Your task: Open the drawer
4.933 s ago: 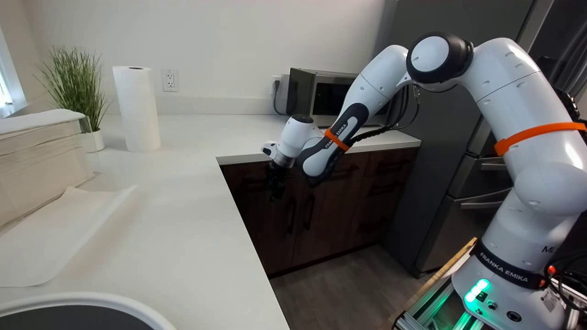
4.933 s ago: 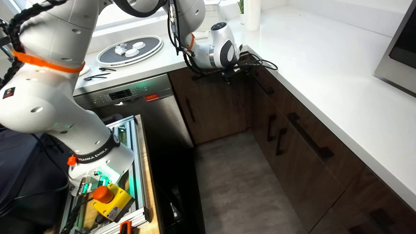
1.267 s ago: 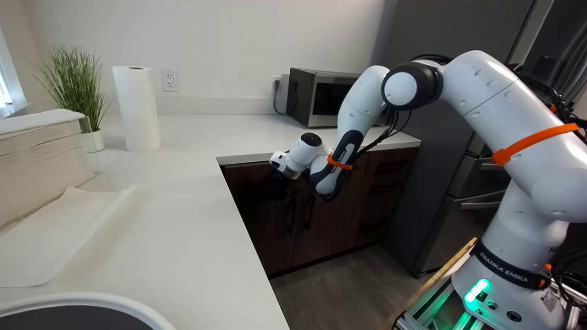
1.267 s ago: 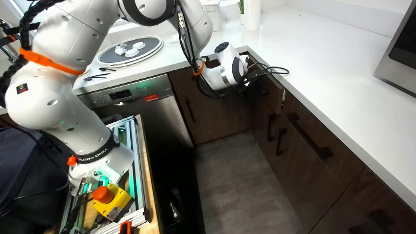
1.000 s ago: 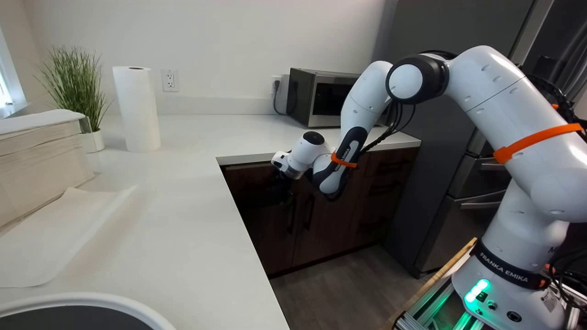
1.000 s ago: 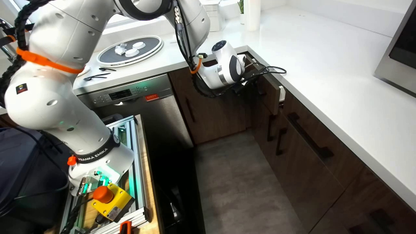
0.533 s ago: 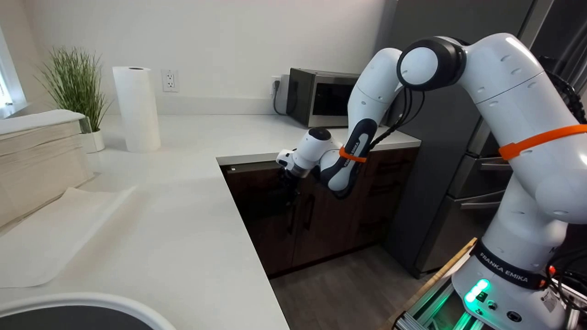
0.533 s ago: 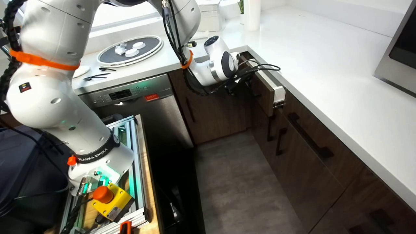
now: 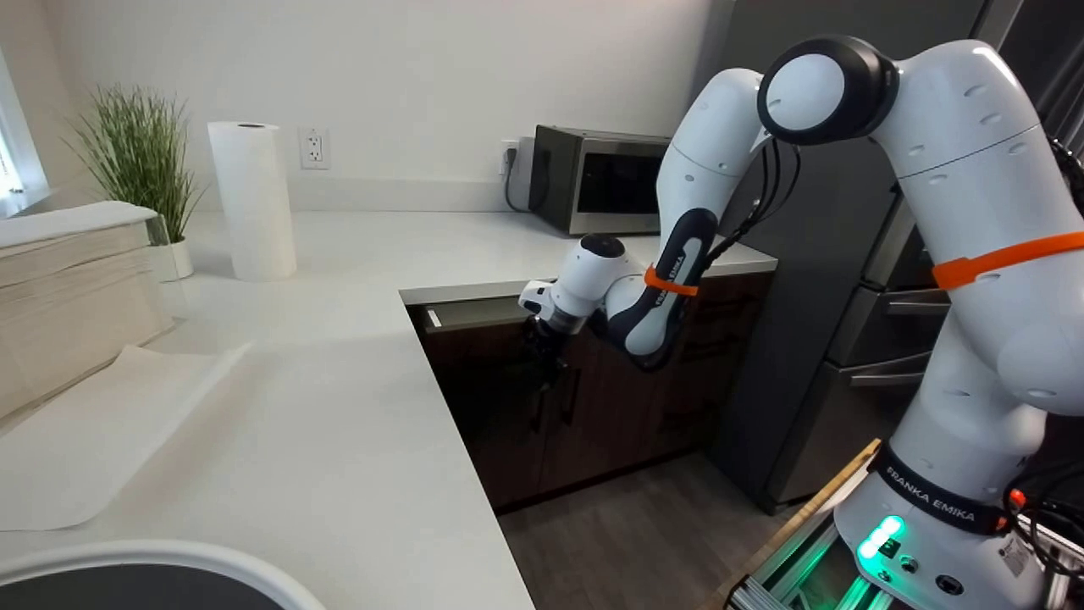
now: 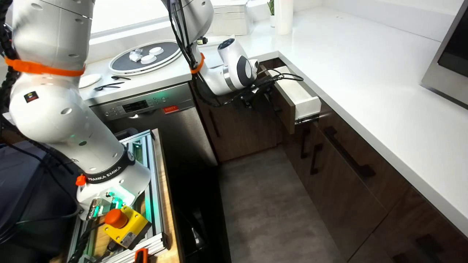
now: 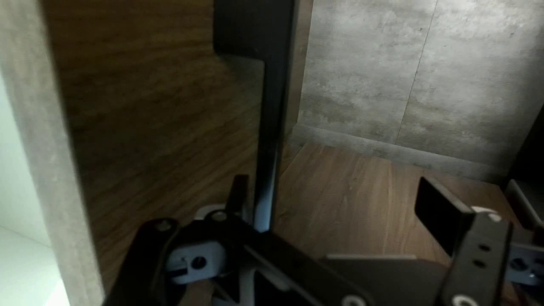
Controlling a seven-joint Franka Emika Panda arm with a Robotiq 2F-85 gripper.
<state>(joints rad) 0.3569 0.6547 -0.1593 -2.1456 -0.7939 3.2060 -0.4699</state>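
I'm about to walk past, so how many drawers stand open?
1: the drawer, sticking out from beneath the counter near its inside corner, gripper at the handle. Others may be hidden.

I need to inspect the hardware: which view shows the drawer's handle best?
The wrist view: there the handle stands out large and dark against the drawer front. In both exterior views it is mostly hidden or lost in shadow.

In an exterior view, on the bench (image 9: 364, 407), the paper roll (image 9: 252, 203) is placed between the plant (image 9: 140, 157) at left and the microwave (image 9: 622, 182) at right. Below, the handle (image 11: 273, 106) of the drawer (image 10: 308, 106) is flanked by the fingers (image 11: 442, 214) of the hand (image 11: 333, 193).
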